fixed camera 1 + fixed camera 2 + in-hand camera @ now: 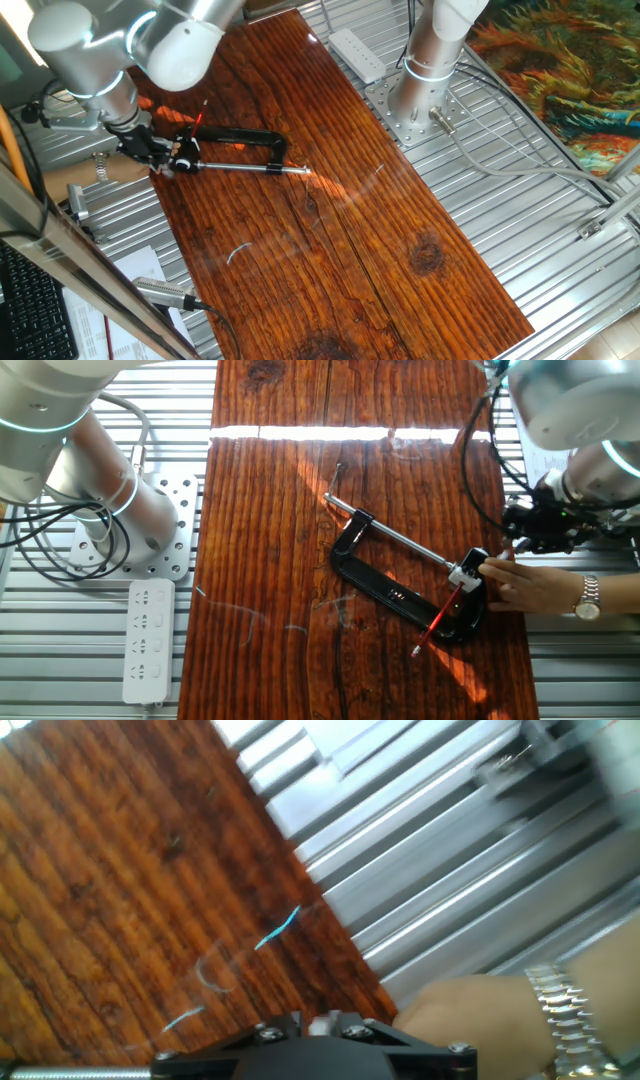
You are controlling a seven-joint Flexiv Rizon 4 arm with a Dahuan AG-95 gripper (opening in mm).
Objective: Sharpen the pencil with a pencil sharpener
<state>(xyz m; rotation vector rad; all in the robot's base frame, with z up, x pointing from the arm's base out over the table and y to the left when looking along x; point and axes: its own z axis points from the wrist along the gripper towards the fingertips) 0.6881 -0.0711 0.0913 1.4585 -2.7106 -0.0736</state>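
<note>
Gleaming wood-grain table (270, 510), slender red pencil (438, 624)

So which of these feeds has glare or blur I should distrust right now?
The other fixed view: a bright glare band crosses the far end of the wooden table, washing out the grain; the clamp and pencil stay sharp. One fixed view: milder sheen streaks on the wood, otherwise clear. Hand view: soft and motion-blurred, with the person's hand indistinct.
</note>
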